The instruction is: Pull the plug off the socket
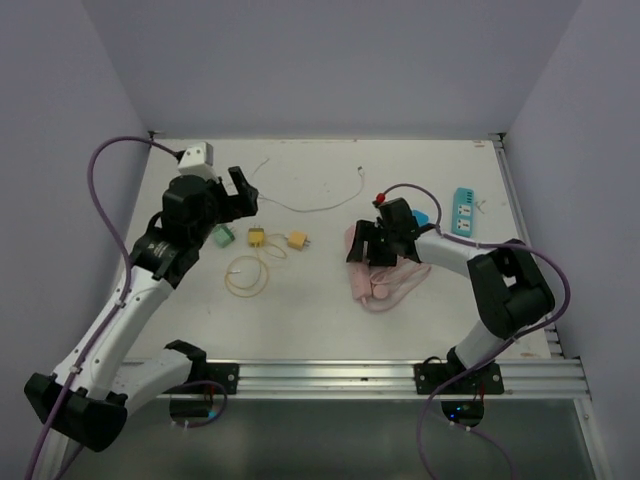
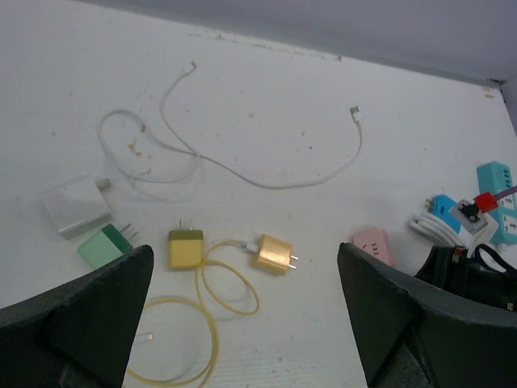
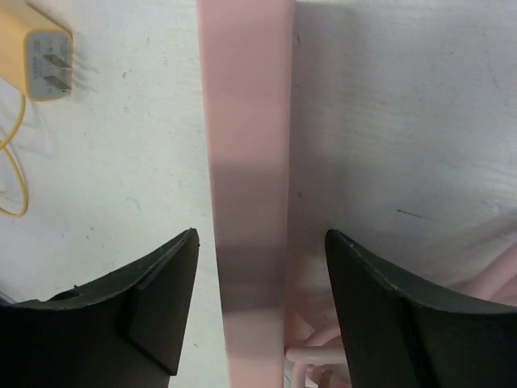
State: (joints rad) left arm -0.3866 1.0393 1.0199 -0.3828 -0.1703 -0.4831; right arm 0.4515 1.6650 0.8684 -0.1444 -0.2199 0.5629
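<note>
Under right pincer, one pink socket, one yellow plug

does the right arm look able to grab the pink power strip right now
Probably yes: the right gripper is open with a finger on each side of the pink power strip, and nothing else lies between them.
</note>
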